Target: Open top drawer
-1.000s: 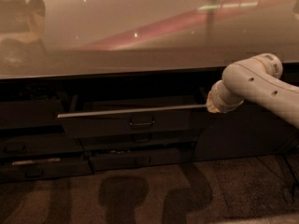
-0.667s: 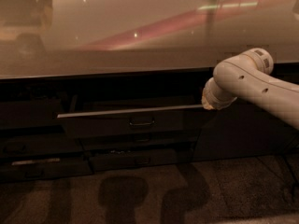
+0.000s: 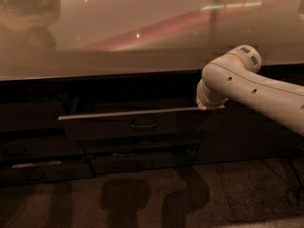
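The top drawer (image 3: 128, 126) is a dark grey front with a small central bar handle (image 3: 144, 125) and a pale metal top edge (image 3: 128, 113). It stands pulled out a little from under the counter. My white arm (image 3: 247, 87) reaches in from the right. My gripper (image 3: 209, 106) is at the arm's end, by the right end of the drawer's top edge, mostly hidden behind the wrist. I cannot tell whether it touches the drawer.
A glossy pale countertop (image 3: 142, 37) spans the view above the drawers. Narrower drawer fronts (image 3: 140, 163) sit below the top drawer, and more at the left (image 3: 33, 172). A plain dark cabinet door (image 3: 237, 137) is at the right. A speckled floor (image 3: 152, 198) lies in front.
My arm's end has shifted a little to the left along the drawer's top edge. The drawer stands as far out as before.
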You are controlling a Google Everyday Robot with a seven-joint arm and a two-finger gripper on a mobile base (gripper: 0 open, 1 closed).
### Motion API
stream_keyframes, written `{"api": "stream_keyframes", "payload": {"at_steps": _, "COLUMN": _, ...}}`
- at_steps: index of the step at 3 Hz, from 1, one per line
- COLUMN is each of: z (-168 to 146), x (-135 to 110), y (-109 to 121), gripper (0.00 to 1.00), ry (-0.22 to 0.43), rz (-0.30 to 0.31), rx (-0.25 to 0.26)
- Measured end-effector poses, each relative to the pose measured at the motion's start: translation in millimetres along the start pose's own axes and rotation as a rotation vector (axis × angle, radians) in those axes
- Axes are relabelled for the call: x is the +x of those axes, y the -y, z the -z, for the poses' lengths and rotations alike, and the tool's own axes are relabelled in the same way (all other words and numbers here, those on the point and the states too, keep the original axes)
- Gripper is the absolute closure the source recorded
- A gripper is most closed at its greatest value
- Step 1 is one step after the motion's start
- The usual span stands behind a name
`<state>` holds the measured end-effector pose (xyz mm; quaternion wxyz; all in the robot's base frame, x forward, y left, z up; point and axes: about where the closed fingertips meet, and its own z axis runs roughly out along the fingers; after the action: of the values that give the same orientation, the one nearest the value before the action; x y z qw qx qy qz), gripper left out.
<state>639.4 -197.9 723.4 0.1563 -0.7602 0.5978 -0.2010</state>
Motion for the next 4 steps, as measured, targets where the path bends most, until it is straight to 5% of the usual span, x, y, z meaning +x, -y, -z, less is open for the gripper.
{"api": "stream_keyframes", "payload": {"at_steps": 1, "z": -2.2, "x": 1.7, "y": -1.6, "gripper": 1.0, "ry": 0.061, "rz": 0.001, "rx": 0.002}}
{"api": "stream_keyframes", "payload": {"at_steps": 2, "z": -10.6, "x": 16.0, "y": -9.3, "gripper": 1.0, "ry": 0.219, "rz": -0.06, "rx": 0.001}}
{"api": "stream_keyframes", "payload": {"at_steps": 3, "z": 0.5, "x": 25.1, "y": 9.9, "gripper": 1.0, "ry": 0.295, "rz": -0.077, "rx": 0.054}}
{"api": "stream_keyframes", "payload": {"at_steps": 4, "z": 0.4, "x": 25.1, "y": 10.0, "gripper": 1.0, "ry": 0.295, "rz": -0.077, "rx": 0.054}}
